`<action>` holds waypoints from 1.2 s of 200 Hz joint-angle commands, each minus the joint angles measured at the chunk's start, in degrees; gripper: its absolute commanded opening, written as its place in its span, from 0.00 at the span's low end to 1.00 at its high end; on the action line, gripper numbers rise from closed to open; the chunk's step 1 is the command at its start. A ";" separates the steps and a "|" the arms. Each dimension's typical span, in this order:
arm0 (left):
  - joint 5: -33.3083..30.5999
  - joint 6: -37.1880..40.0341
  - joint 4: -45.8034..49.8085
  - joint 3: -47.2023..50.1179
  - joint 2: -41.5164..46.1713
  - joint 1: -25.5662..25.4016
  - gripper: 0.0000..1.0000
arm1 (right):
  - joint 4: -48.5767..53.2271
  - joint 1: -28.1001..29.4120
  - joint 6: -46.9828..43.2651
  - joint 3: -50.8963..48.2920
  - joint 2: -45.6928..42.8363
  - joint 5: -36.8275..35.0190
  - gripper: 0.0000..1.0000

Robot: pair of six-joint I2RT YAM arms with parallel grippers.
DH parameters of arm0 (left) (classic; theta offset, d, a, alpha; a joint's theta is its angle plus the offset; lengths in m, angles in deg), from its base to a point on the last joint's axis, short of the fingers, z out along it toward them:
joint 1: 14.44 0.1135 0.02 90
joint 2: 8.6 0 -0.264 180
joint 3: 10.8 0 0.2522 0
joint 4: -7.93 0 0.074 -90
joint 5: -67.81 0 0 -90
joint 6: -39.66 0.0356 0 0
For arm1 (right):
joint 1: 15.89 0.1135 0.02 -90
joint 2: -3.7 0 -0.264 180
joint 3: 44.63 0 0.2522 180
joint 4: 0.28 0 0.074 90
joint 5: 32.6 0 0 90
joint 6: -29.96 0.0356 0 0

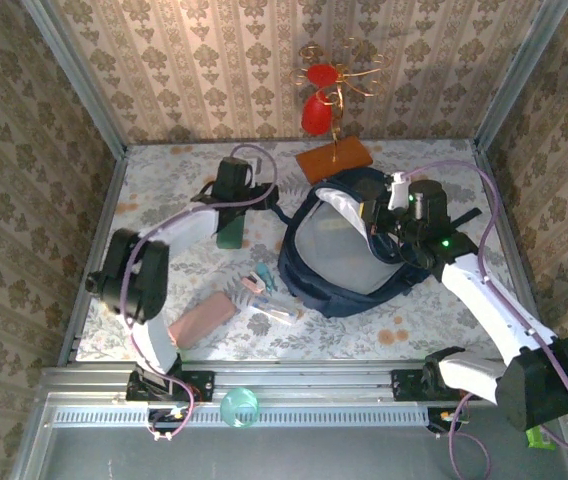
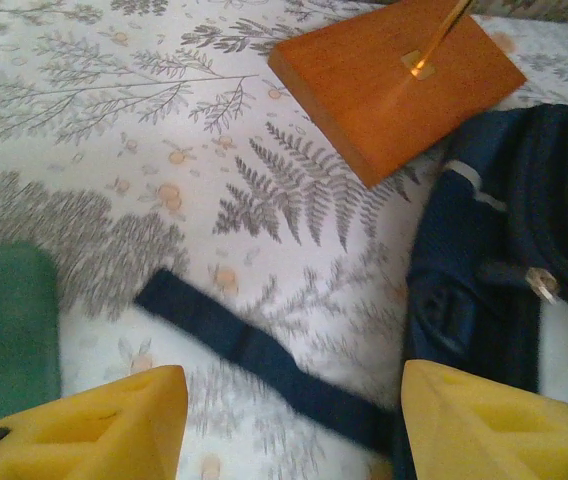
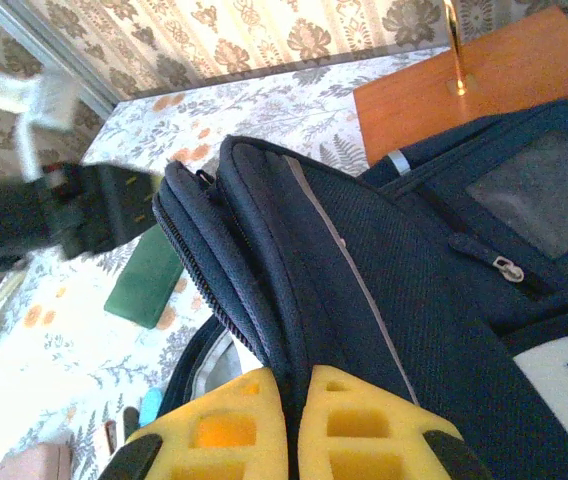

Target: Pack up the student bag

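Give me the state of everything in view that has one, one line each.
bag: lying on the table, main compartment unzipped and gaping
front pocket zip: closed
strap: loose, flat on the table
left gripper: open, empty, above the strap
right gripper: shut on the bag's rim
green book: flat on the table, outside the bag
pink case: on the table, outside the bag

Navy student bag (image 1: 336, 255), fern-print table (image 2: 284, 190), green block (image 2: 4, 330), orange base (image 2: 394, 80), pink case (image 1: 202, 318).
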 commanded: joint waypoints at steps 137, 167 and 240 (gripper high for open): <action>-17.57 8.65 21.62 0.86 -2.86 2.16 0.95 | -9.12 -0.44 1.60 2.76 6.31 -0.35 0.00; -21.17 9.44 23.69 -4.33 -7.22 3.24 0.99 | -9.70 -0.51 1.77 2.30 6.11 0.85 0.00; -9.43 8.58 23.72 -10.15 -14.71 6.61 0.87 | -11.66 -0.23 3.77 1.14 6.99 2.33 0.00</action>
